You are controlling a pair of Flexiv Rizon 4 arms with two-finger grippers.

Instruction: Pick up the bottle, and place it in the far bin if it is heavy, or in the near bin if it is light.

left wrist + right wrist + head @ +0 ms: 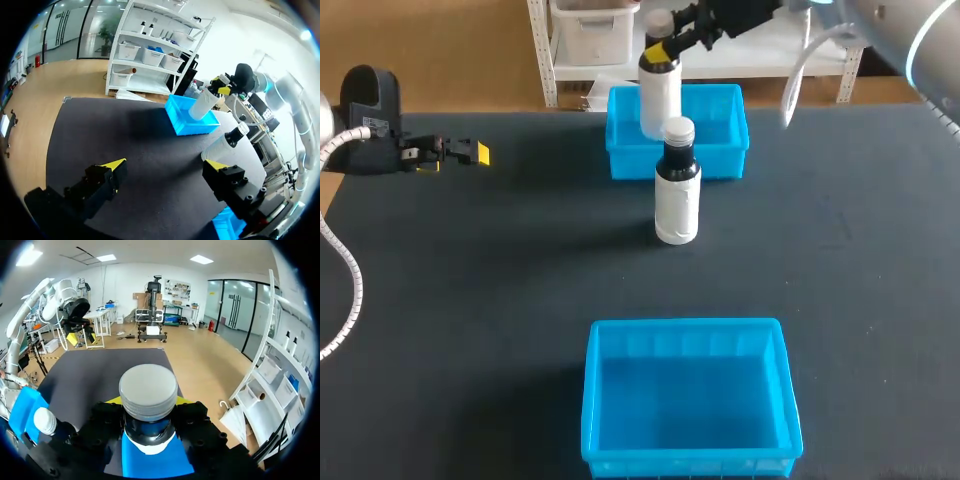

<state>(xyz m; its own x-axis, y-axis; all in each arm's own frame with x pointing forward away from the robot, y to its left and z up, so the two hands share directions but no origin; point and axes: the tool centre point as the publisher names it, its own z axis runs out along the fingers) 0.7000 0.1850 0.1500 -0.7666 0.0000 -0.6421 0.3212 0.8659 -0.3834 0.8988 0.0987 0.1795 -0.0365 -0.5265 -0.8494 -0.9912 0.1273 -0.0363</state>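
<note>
My right gripper (665, 50) is clamped on the neck of the white plastic bottle with grey screw cap (659, 95), which hangs over the far blue plastic bin (725, 125). My left gripper (470, 153) is spread wide and holds nothing.

I judge the bottle rigid with smooth, likely slippery walls, so the ledge under the cap is the surest hold. I cannot see its weight.

The right wrist view shows the cap (148, 390) and the fingers flanking the neck. The left wrist view shows the body tilted, with its base low in the bin.

A second white bottle with black neck (677, 190) stands mid-table.

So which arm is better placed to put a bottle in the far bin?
Right. The right tool grips a bottle by its neck, directly over the far bin. The left tool is open, empty, and off to the side.
</note>
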